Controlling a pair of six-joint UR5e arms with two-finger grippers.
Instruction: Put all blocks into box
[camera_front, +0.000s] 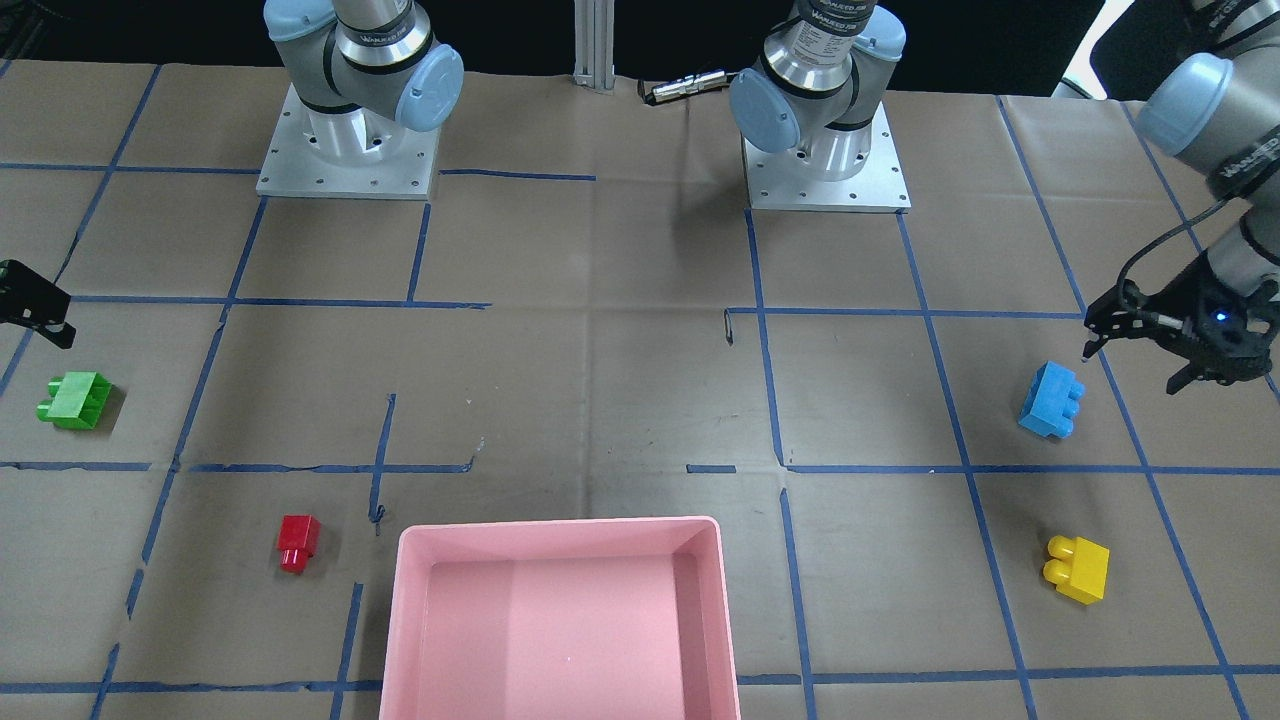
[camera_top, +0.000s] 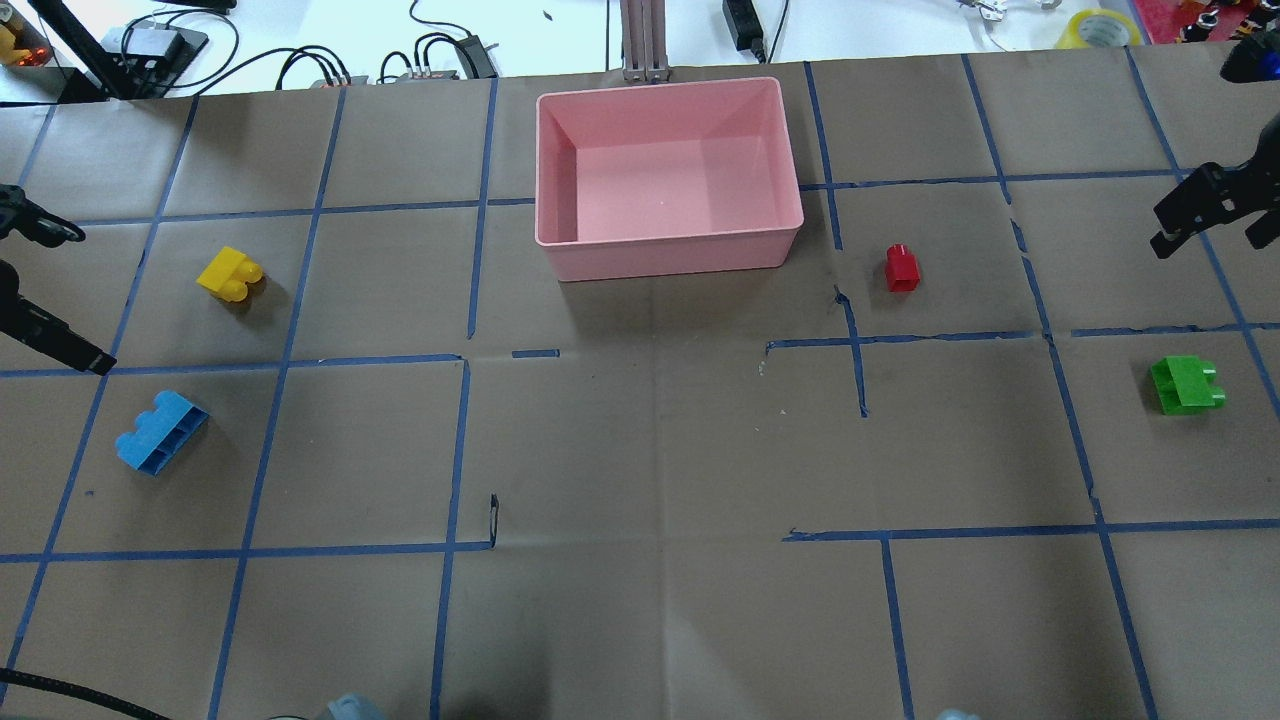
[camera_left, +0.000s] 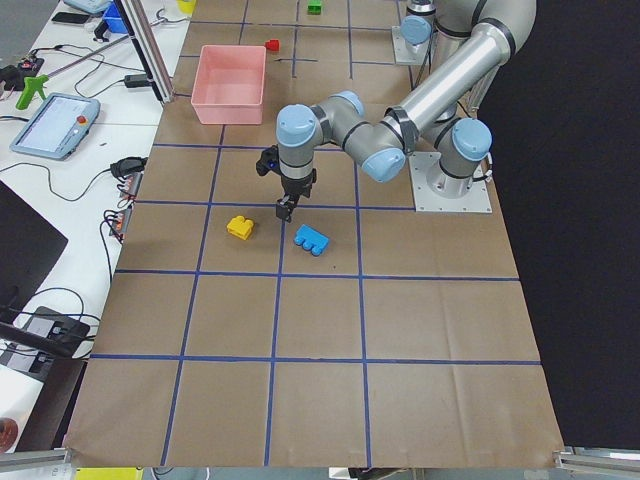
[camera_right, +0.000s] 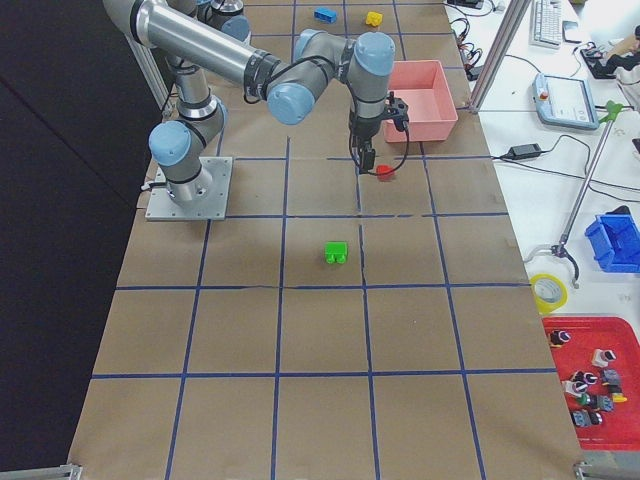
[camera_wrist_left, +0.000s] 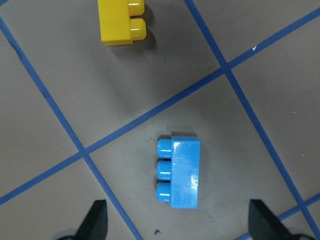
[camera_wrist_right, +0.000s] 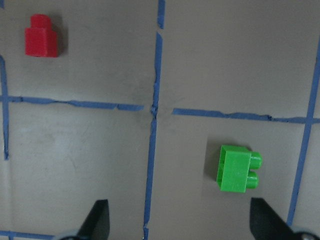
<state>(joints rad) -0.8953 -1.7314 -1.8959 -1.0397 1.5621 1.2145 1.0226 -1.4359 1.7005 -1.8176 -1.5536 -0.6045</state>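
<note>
The pink box stands empty at the far middle of the table. All the blocks lie on the paper outside it. The blue block and the yellow block are on my left side. My left gripper hovers open above the blue block, with the yellow block further ahead. The red block sits right of the box, and the green block near the right edge. My right gripper hangs open and empty over bare paper, the green block to its right.
Blue tape lines grid the brown paper. Both arm bases are bolted at my edge of the table. Cables and power bricks lie beyond the far edge, behind the box. A tablet rests on the side bench.
</note>
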